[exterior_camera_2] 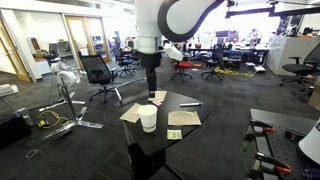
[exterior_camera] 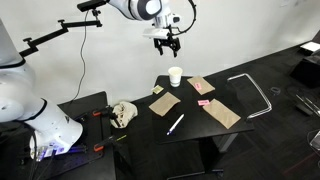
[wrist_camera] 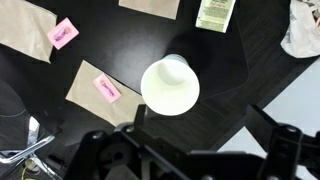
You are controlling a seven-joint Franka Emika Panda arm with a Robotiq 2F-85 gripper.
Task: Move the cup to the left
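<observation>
A white paper cup [exterior_camera: 175, 76] stands upright on the small black table [exterior_camera: 195, 128] near its far edge; it also shows in an exterior view [exterior_camera_2: 148, 119] and from above in the wrist view [wrist_camera: 170, 86]. My gripper [exterior_camera: 165, 43] hangs well above the cup, open and empty. In the wrist view its two fingers [wrist_camera: 200, 128] are spread apart at the bottom, with the cup just above them in the picture.
On the table lie brown paper napkins [exterior_camera: 164, 104], [exterior_camera: 221, 113], pink packets [wrist_camera: 63, 33], a pen [exterior_camera: 175, 124] and a green-white sachet [wrist_camera: 215, 12]. A crumpled cloth [exterior_camera: 123, 114] lies on the floor beside it. A metal chair frame [exterior_camera: 255, 92] stands nearby.
</observation>
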